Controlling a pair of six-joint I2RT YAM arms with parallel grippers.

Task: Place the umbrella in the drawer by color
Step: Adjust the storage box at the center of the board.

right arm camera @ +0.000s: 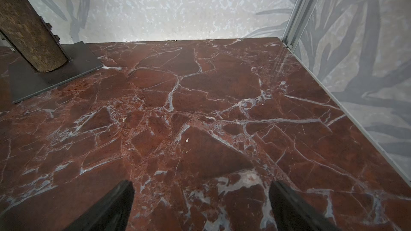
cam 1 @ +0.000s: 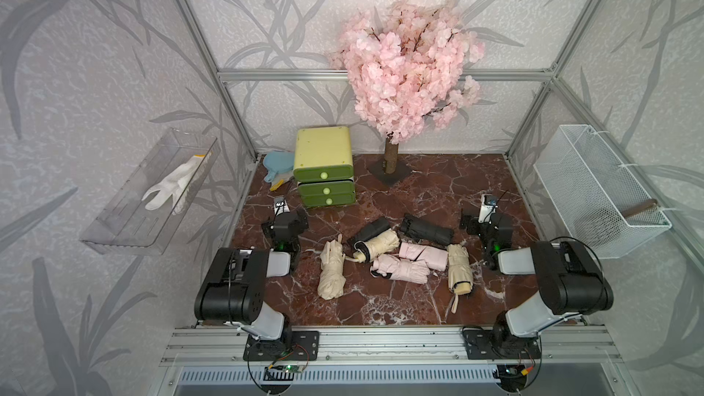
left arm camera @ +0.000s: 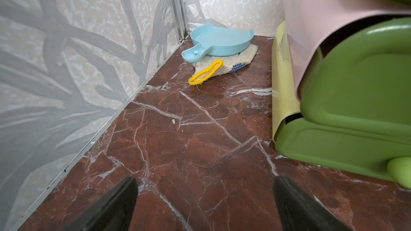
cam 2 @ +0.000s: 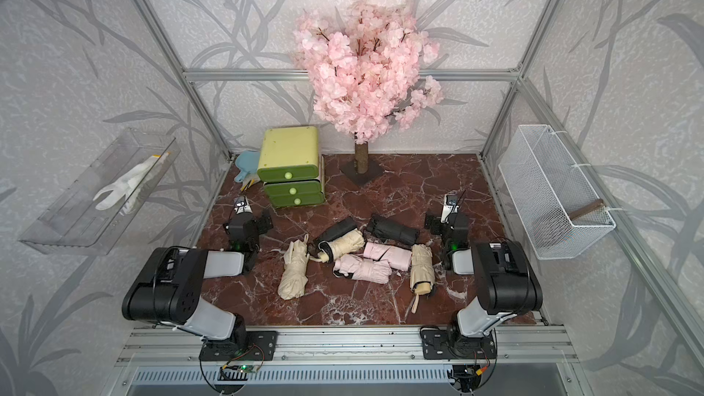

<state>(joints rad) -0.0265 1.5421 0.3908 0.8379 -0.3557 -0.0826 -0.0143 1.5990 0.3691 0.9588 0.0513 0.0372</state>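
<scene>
Task not started, as far as can be judged.
- Seven folded umbrellas lie in a loose heap on the marble tabletop point(cam 1: 438, 184), between the two arms and well short of the drawer cabinet point(cam 1: 324, 146).
- Cream: one point(cam 1: 332, 266) nearest the left arm, one point(cam 1: 377, 244) mid-heap, one point(cam 1: 460, 268) nearest the right arm.
- Pink: two touching, point(cam 1: 404, 269) and point(cam 1: 424, 255).
- Black: one point(cam 1: 426, 230) at the back, another point(cam 1: 371, 229) partly under the middle cream one.
- None held, none in a drawer that shows. All seven appear left to sort.

Grippers
- Left gripper point(left arm camera: 204, 178): jaws spread wide, nothing between them, over bare marble beside the cabinet's lower corner.
- Right gripper point(right arm camera: 201, 182): jaws likewise released and empty, facing the back wall near the tree's base plate point(right arm camera: 55, 74).

Containers
- Cabinet: three green drawers, top point(cam 1: 324, 174), middle point(cam 1: 325, 188), bottom point(cam 1: 327, 201). The top front seems to jut slightly past the others; I cannot tell if it is pulled out. Contents hidden.
- Clear wall tray point(cam 1: 125, 222), left wall: one white glove point(cam 1: 171, 188).
- White wire basket point(cam 1: 594, 192), right wall: a brown stick-like piece point(cam 1: 642, 208), otherwise nothing visible.
- Blue dish point(left arm camera: 220, 41) in the back corner, empty, resting on a knitted glove point(left arm camera: 224, 65).
</scene>
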